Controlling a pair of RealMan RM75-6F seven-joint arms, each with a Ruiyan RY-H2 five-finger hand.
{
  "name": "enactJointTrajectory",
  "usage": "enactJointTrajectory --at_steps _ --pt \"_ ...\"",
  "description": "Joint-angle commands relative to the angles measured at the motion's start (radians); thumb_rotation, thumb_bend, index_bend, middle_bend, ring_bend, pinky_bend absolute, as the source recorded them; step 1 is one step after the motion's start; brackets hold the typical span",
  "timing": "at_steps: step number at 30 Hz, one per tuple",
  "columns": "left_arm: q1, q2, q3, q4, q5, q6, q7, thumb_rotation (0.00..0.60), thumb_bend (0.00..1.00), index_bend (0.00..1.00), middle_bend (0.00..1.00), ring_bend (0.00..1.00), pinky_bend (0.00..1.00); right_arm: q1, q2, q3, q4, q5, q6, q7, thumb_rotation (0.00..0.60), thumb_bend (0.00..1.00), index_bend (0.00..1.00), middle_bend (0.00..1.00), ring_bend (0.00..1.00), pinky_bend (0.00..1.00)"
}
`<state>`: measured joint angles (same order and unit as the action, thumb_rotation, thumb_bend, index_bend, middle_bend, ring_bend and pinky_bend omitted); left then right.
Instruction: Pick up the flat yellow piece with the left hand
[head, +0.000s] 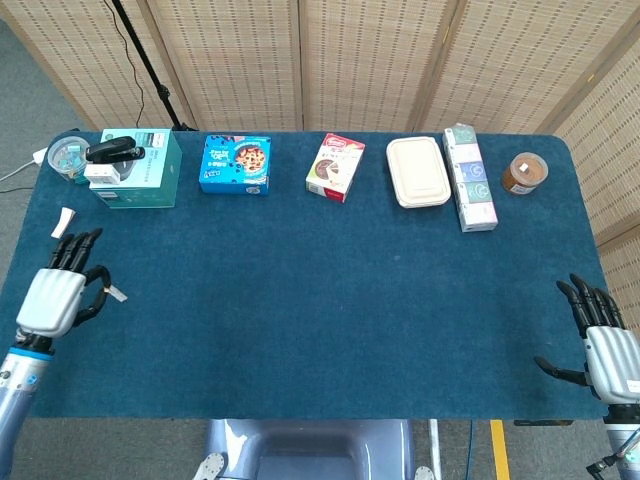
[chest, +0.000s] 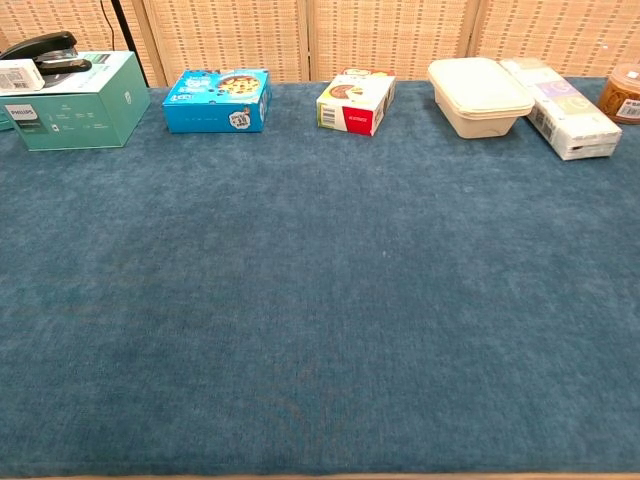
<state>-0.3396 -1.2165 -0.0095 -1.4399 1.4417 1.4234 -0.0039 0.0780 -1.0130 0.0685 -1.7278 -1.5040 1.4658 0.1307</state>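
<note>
left robot hand (head: 58, 296) | pinches flat yellow piece (head: 117, 294) | above table (head: 330, 300)

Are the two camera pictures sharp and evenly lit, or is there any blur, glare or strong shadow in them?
Head view: sharp and evenly lit, without glare; the left hand casts only a faint shadow on the blue table, and the small piece it holds is too tiny to show detail. Chest view: also sharp, with soft light; box labels are readable, the cloth looks slightly mottled, and no hand appears.
</note>
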Motion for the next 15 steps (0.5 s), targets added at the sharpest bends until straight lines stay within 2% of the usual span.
enactJointTrajectory --at_steps 1,3,5,8,12,15 --pt "0.066 -0.011 -0.014 -0.02 -0.029 0.069 0.012 0.6 0.43 0.63 0.0 0.0 0.0 0.0 -0.001 -0.001 0.0 0.0 -0.001 0.0 0.6 0.0 0.0 0.0 0.0 0.0" --pt "0.087 -0.009 -0.015 -0.035 -0.049 0.072 0.004 0.6 0.43 0.6 0.0 0.0 0.0 0.001 -0.001 -0.001 0.001 -0.001 -0.001 -0.002 0.6 0.0 0.0 0.0 0.0 0.0" --pt "0.093 0.007 -0.007 -0.053 -0.056 0.05 0.016 0.6 0.42 0.53 0.0 0.0 0.0 0.0 -0.001 -0.001 0.0 -0.002 0.001 -0.002 0.6 0.0 0.0 0.0 0.0 0.0" --pt "0.096 0.031 -0.004 -0.088 -0.063 0.023 0.028 0.6 0.39 0.36 0.0 0.0 0.0 -0.002 0.0 -0.002 -0.002 -0.006 0.005 -0.003 0.6 0.0 0.0 0.0 0.0 0.0" --pt "0.098 0.054 0.0 -0.117 -0.066 -0.006 0.043 0.6 0.27 0.17 0.0 0.0 0.0 -0.003 0.0 -0.004 -0.003 -0.009 0.007 -0.003 0.6 0.0 0.0 0.0 0.0 0.0" --pt "0.103 0.062 -0.003 -0.124 -0.063 -0.012 0.034 0.6 0.23 0.14 0.0 0.0 0.0 -0.004 0.001 -0.005 -0.005 -0.013 0.008 -0.001 0.6 0.0 0.0 0.0 0.0 0.0"
